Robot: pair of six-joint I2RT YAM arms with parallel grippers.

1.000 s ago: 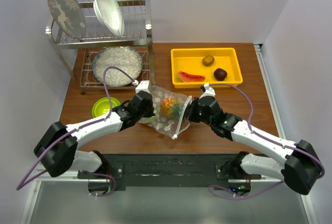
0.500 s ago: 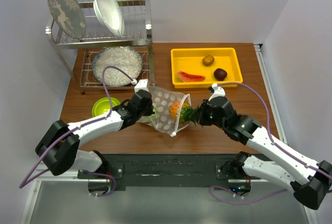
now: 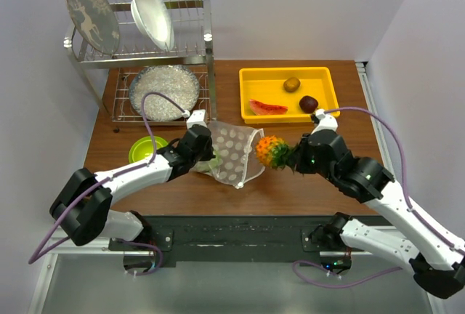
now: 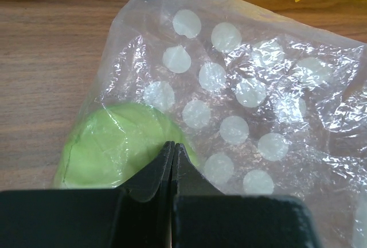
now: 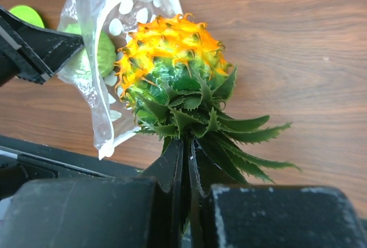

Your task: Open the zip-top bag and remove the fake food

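Note:
The clear dotted zip-top bag point(image 3: 231, 153) lies mid-table with its mouth open to the right; it also shows in the left wrist view point(image 4: 241, 104) and the right wrist view point(image 5: 100, 41). A green round fruit point(image 4: 123, 147) is still inside it at the left end. My left gripper point(image 3: 205, 155) is shut on the bag's plastic beside that fruit. My right gripper point(image 3: 292, 160) is shut on the green leaves of the orange pineapple point(image 3: 269, 150) and holds it in the air just right of the bag's mouth point(image 5: 169, 58). A watermelon slice point(image 3: 267, 107), a kiwi point(image 3: 292, 84) and a dark purple-red ball point(image 3: 309, 103) lie in the yellow tray point(image 3: 247, 89).
A lime-green bowl point(image 3: 142, 148) sits left of the bag, under my left arm. A metal dish rack point(image 3: 207, 59) with plates and a glass dish stands at the back left. The table's front edge runs just below the bag.
My right gripper has drawn the pineapple out of the bag's mouth and moved it right, clear of the bag. The bag is still open. My left gripper stays clamped on the bag.

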